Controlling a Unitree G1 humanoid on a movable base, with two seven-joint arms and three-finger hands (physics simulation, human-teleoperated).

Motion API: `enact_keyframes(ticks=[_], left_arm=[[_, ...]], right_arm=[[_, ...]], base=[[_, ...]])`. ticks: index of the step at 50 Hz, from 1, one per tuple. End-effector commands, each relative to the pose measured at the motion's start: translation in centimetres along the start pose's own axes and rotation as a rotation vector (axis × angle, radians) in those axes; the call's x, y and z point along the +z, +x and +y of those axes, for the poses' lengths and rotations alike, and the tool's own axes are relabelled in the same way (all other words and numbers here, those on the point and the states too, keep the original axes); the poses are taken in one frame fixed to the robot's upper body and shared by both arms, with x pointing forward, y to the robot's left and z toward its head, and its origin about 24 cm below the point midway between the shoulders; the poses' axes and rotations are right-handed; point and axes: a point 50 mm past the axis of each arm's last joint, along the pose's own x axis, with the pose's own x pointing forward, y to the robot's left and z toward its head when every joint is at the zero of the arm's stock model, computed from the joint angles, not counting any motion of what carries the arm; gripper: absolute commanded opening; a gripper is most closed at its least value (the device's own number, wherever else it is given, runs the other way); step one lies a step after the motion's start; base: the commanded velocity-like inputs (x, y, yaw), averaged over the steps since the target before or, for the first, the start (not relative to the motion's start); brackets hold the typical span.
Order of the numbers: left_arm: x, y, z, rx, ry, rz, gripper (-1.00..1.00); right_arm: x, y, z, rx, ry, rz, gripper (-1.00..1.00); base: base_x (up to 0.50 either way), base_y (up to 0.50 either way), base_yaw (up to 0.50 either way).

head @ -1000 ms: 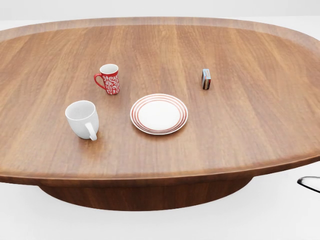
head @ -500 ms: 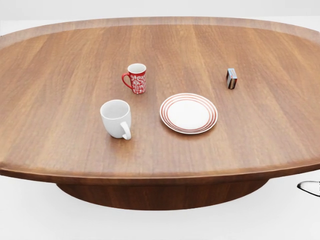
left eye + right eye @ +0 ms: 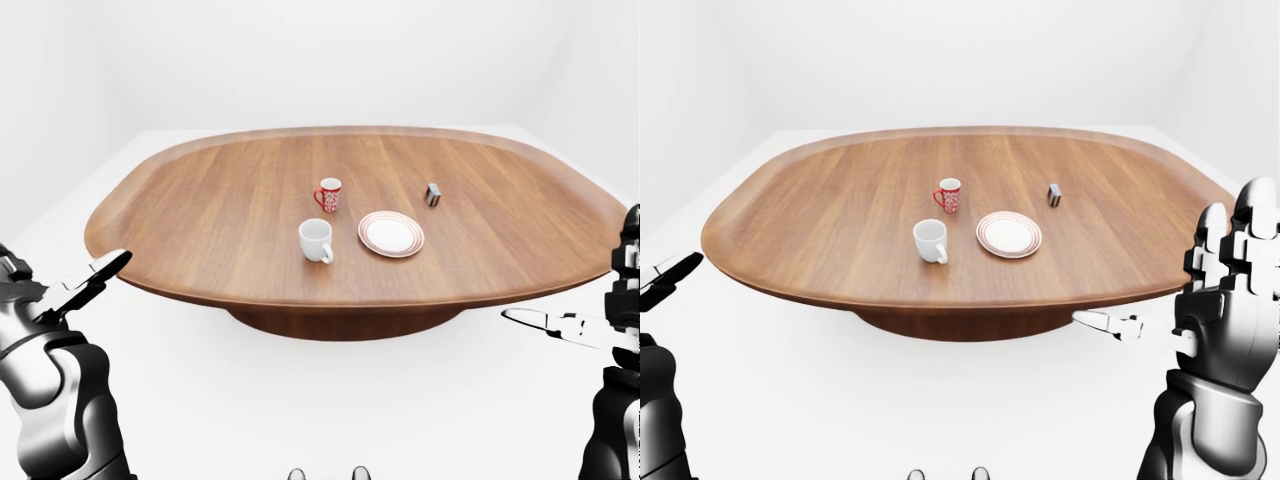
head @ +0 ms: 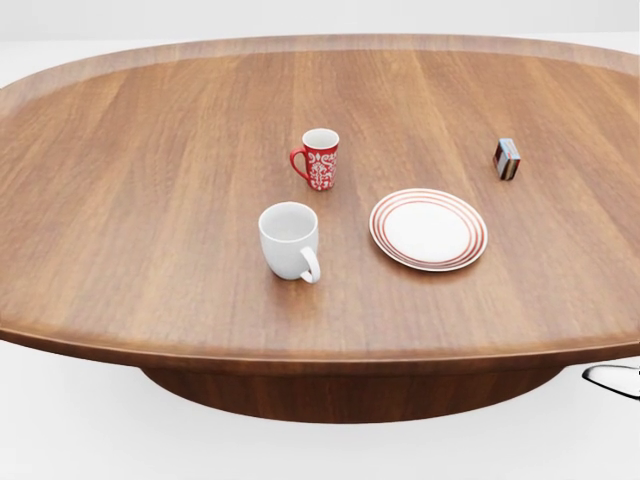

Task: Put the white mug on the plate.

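The white mug [image 4: 289,239] stands upright on the wooden table [image 4: 150,200], its handle turned toward the view's bottom right. To its right lies the white plate with red rings [image 4: 428,229], apart from the mug. My left hand [image 3: 85,285] is held low at the left of the left-eye view, fingers spread open, short of the table's edge. At the right of the right-eye view my right hand [image 3: 1215,285] is raised with fingers extended, open and holding nothing. Both hands are far from the mug.
A red patterned mug [image 4: 319,158] stands just above the white mug in the head view. A small box [image 4: 507,158] stands upright at the right, above the plate. The table rests on a dark central base [image 3: 340,325] over a white floor.
The whole picture has shifted to the right across the frames, so the camera has moved left. The mugs, plate and box keep their places on the table.
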Motion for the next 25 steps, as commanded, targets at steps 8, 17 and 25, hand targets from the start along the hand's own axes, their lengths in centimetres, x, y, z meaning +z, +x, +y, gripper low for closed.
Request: enact_keyframes(ticks=[8, 17, 25], left_arm=[[-0.21, -0.08, -0.05, -0.008, 0.003, 0.008, 1.00], [-0.31, -0.11, -0.05, -0.008, 0.008, 0.011, 1.00], [-0.26, -0.09, 0.00, -0.005, 0.009, 0.009, 1.00]], right_arm=[[-0.67, -0.06, 0.25, 0.013, 0.000, 0.031, 1.00], [-0.81, -0.06, 0.17, 0.012, 0.004, 0.036, 1.00], [-0.83, -0.09, 0.16, 0.013, 0.007, 0.037, 1.00]], base=[[0.31, 0.00, 0.00], [0.31, 0.00, 0.00], [0.31, 0.00, 0.00]])
